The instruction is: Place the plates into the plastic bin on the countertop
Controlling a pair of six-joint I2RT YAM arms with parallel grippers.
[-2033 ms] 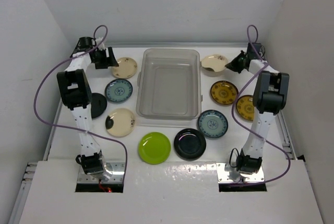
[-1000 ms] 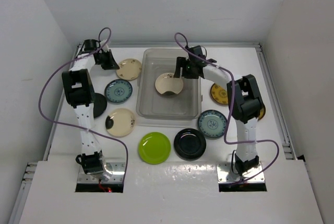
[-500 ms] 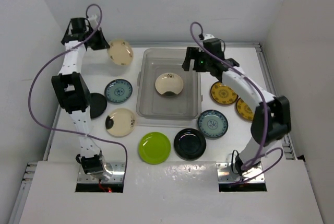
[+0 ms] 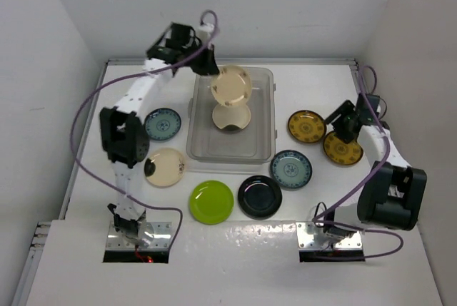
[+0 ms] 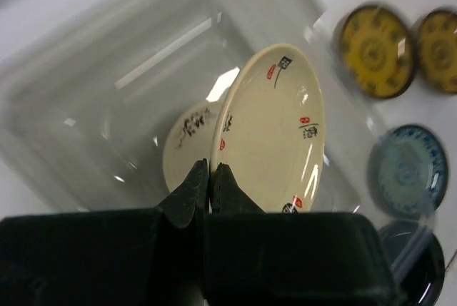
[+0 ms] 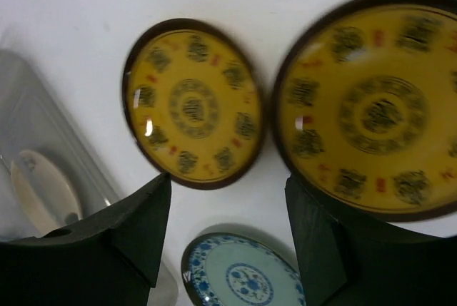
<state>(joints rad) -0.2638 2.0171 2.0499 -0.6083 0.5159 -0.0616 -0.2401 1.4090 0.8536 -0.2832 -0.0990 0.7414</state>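
My left gripper is shut on the rim of a cream plate and holds it tilted on edge above the clear plastic bin. In the top view this held plate hangs over the bin's far half. Another cream plate lies flat inside the bin. My right gripper is open with nothing in it, just above the white countertop between two amber plates. In the top view the right gripper is right of the bin.
On the countertop lie teal plates, a cream plate, a lime green plate and a black plate. White walls close in the back and both sides. The left arm spans from the bin's left to its far edge.
My left arm has swung the cream plate from the back left corner to over the bin. My right arm has pulled back from the bin to the amber plates.
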